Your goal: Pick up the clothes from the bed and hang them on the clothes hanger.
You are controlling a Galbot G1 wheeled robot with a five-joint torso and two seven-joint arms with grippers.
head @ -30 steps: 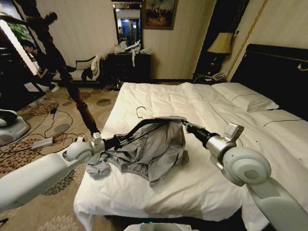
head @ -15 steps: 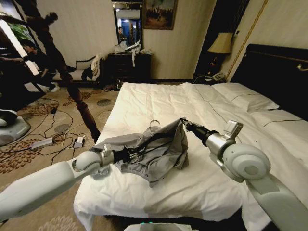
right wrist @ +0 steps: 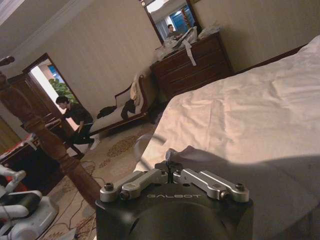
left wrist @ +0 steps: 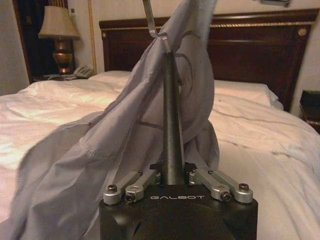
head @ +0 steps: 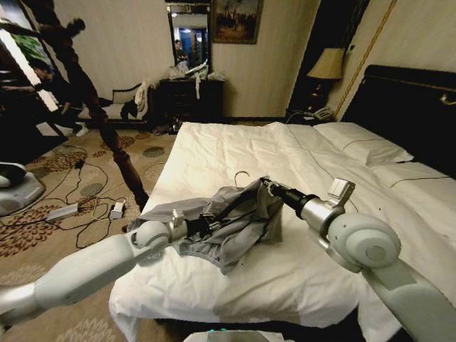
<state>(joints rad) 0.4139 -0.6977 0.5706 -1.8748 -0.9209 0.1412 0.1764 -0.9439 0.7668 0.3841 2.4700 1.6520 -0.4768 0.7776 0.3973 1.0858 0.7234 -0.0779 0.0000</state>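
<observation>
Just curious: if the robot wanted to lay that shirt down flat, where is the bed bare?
Bare duvet lies between the shirt and the pillows, and along the bed foot edge. The middle is crowded: both grippers, left and right, meet at the shirt and hanger.

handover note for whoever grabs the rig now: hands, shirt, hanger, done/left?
Left hand: shut on the hanger, low over the bed's foot end.
Right hand: shut on the shirt at its upper edge, just past the hanger hook.
Done: shirt lifted, draped over the hanger's dark bar.
Left: whether it is fully threaded can't be seen; hanger not yet hung anywhere.
</observation>
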